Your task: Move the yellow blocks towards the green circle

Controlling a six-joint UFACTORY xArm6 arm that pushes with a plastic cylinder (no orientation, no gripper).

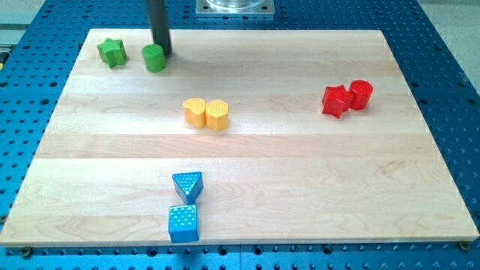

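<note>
Two yellow blocks sit touching near the board's middle: a yellow heart [195, 112] on the left and a yellow hexagon [217, 115] on the right. The green circle [154, 58] stands near the view's top left. My tip [163, 52] is just right of the green circle, touching or almost touching it, far up and left of the yellow blocks.
A green star [111, 52] lies left of the green circle. A red star [335, 100] and a red cylinder [361, 94] sit together at the right. A blue triangle [187, 184] and a blue cube [184, 223] lie near the bottom edge of the wooden board [300, 187].
</note>
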